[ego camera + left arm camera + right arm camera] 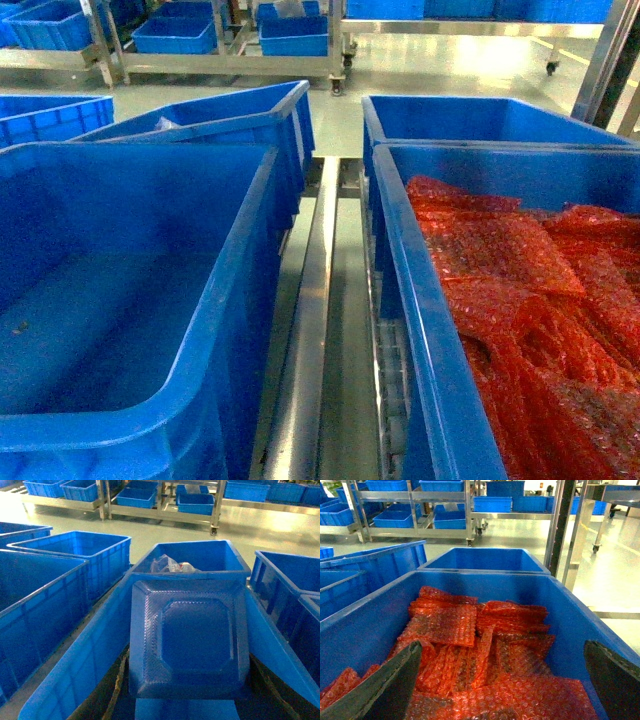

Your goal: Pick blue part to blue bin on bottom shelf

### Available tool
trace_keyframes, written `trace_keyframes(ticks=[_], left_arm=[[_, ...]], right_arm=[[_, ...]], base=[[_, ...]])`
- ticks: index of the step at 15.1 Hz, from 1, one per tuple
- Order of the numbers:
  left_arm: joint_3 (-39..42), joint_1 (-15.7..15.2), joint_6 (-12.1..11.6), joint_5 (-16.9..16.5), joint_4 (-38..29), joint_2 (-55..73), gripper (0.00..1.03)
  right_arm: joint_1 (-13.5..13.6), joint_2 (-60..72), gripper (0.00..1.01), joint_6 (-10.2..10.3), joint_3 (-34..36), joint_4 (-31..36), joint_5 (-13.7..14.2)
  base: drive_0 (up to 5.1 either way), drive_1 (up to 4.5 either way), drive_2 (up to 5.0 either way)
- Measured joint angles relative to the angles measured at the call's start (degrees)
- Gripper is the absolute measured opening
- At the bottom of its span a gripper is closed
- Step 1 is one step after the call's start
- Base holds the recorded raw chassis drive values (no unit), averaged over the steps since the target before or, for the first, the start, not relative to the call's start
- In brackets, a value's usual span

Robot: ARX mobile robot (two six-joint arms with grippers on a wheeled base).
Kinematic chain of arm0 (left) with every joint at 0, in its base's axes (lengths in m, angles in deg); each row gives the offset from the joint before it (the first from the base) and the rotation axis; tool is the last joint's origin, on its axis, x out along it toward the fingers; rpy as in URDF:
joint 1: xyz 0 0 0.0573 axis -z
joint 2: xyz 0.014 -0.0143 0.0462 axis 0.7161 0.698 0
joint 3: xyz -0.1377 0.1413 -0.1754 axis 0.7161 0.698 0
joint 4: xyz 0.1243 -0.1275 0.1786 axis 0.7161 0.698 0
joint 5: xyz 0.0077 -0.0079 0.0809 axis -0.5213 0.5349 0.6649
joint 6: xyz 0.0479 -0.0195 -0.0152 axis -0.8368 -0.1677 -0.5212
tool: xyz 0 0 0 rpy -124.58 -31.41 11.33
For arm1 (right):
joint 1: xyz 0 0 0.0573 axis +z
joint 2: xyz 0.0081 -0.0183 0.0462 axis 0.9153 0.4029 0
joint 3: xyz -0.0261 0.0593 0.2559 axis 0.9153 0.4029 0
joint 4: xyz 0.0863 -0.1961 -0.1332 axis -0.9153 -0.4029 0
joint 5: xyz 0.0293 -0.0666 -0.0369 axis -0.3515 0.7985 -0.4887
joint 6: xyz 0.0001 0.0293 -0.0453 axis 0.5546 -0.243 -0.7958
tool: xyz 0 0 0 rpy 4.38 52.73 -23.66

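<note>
The blue part, a square moulded tray with an octagonal recess, fills the middle of the left wrist view. My left gripper is shut on it, with dark fingers on both sides. It hangs between blue sloping walls. An empty blue bin stands at the left of the head view. The steel rail and white rollers of the bottom shelf run beside it. My right gripper is open above red bubble wrap in another bin. Neither gripper shows in the head view.
The bin of red bubble wrap is at the right in the head view. More blue bins stand behind. One bin ahead of the left gripper holds clear plastic. Steel racks with bins stand across the floor. A rack post rises at the right.
</note>
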Motion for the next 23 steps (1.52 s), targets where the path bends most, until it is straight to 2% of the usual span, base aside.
trace_keyframes(ticks=[23], left_arm=[[0.0, 0.0, 0.0, 0.0, 0.0, 0.0, 0.43]], right_arm=[[0.0, 0.0, 0.98, 0.0, 0.0, 0.0, 0.0]], base=[[0.0, 0.00, 0.0]])
